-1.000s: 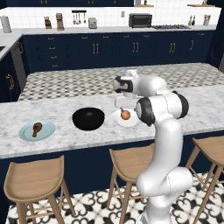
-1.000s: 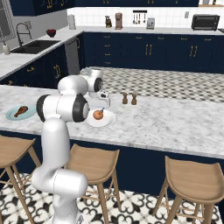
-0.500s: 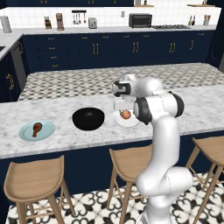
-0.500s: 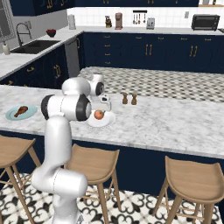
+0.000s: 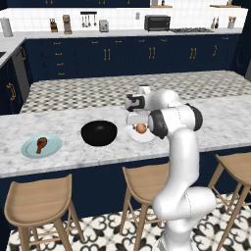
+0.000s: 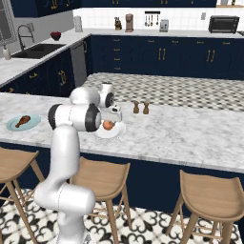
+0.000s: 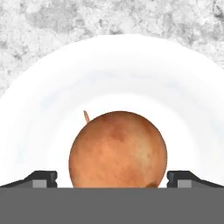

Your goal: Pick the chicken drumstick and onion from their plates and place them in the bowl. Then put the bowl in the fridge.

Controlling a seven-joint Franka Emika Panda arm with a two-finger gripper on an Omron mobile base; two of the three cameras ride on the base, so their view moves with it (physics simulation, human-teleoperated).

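- The gripper [image 7: 112,179] points straight down over the onion [image 7: 118,148], jaws spread wide, one dark tip on each side of it and neither touching.
- The onion sits on the white plate [image 5: 142,136] on the marbled counter [image 5: 220,122].
- Behind the hand, the white arm [image 5: 179,142] folds over sharply, its elbow bent above the counter's near edge.
- The black bowl [image 5: 99,133] stands just beside the white plate.
- The chicken drumstick [image 5: 41,144] lies on the blue plate [image 5: 29,147], further along.
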